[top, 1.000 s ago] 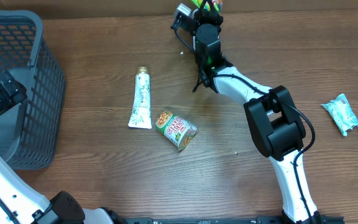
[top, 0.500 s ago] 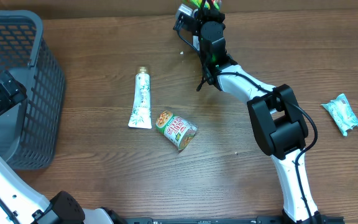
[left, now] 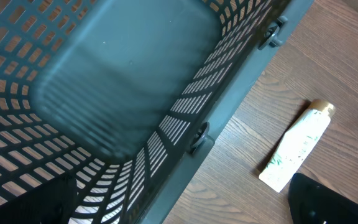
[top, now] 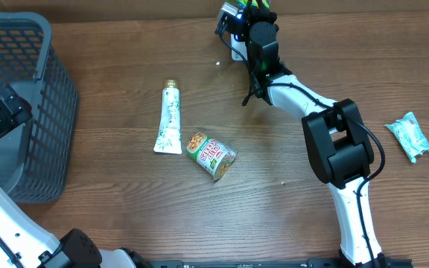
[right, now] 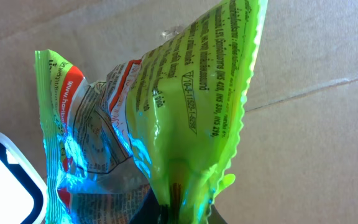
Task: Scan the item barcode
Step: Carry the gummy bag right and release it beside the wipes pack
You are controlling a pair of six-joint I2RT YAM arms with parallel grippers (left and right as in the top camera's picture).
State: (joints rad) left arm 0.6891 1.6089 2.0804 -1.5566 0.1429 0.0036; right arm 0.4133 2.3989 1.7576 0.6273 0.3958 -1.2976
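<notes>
Our right hand [top: 253, 10] is clamped on a lime-green snack packet [right: 166, 112] at the bench's [top: 125, 216] far edge.
Only the right wrist view shows the packet's crinkles, small print, orange label and blue glare, and a white device [right: 5, 180] beside it. Overhead, a tube [top: 169, 119], a tipped can [top: 212, 155] and a pale pouch [top: 410, 135] lie apart, and our left hand [top: 6, 110] hangs spread over a grey basket [top: 51, 112].

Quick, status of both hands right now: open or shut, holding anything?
Left hand: open, holding nothing, above the basket.
Right hand: shut on the green packet.
</notes>
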